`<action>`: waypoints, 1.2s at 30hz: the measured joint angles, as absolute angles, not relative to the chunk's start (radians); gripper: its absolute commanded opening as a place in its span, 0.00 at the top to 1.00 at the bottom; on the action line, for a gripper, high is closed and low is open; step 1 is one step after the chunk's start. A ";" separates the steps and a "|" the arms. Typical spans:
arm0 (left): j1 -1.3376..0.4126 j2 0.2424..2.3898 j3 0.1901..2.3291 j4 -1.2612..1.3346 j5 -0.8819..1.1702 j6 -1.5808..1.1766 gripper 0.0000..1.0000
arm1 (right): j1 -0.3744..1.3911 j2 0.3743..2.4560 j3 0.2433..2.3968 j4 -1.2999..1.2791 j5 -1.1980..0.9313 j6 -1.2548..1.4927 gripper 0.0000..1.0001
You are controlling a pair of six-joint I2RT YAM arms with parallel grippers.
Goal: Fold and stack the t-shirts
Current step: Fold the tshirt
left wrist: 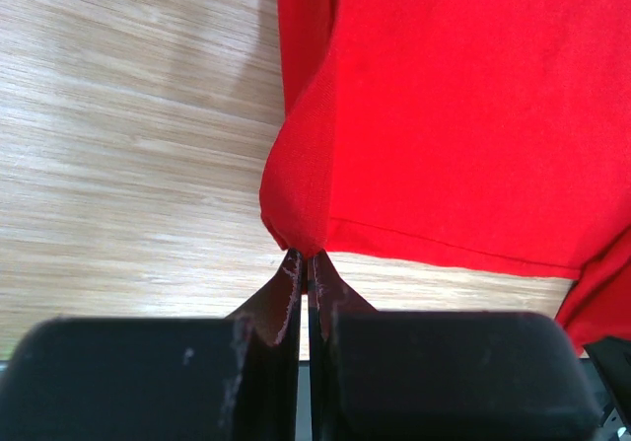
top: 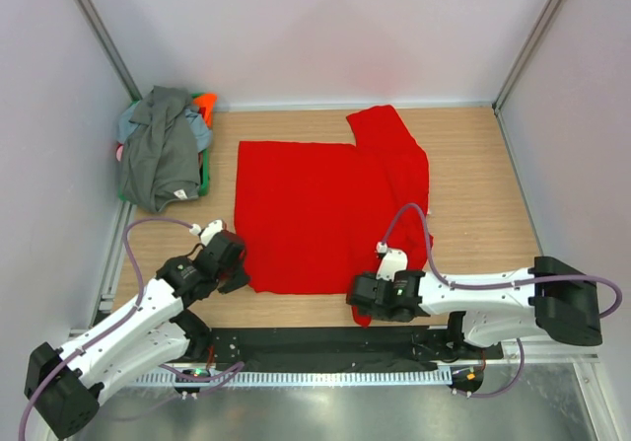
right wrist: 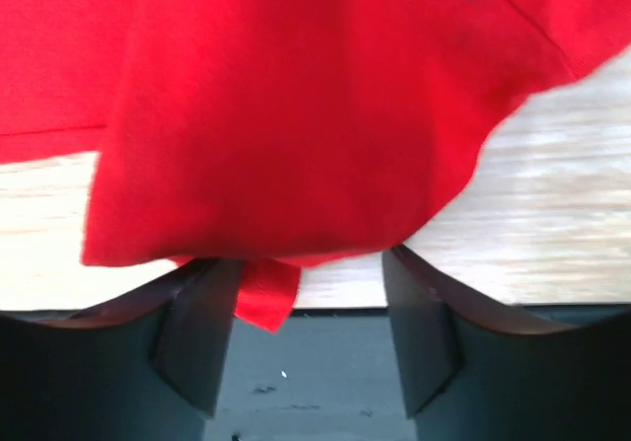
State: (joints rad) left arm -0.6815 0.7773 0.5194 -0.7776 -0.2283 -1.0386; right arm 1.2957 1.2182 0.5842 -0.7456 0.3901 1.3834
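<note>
A bright red t-shirt point(top: 315, 204) lies spread on the wooden table, its right side folded over. My left gripper point(top: 240, 268) is shut on its near left corner; in the left wrist view the fingertips point(left wrist: 308, 263) pinch a bunched corner of the red cloth point(left wrist: 444, 115). My right gripper point(top: 357, 298) is open at the shirt's near right corner; in the right wrist view the red cloth point(right wrist: 296, 115) hangs over the gap between its fingers point(right wrist: 202, 313). A dark grey t-shirt point(top: 158, 150) tops a pile at the back left, with orange, light blue and pink cloth showing beneath, in a green basket.
The pile sits in the back left corner against the left wall. Pale walls with metal posts point(top: 99, 27) enclose the table on three sides. A black strip point(top: 325, 342) runs along the near edge between the arm bases.
</note>
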 measured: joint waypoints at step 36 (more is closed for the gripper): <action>-0.686 0.685 0.818 -1.144 -0.202 -1.030 0.99 | 1.295 0.612 0.739 -1.260 0.477 1.548 0.99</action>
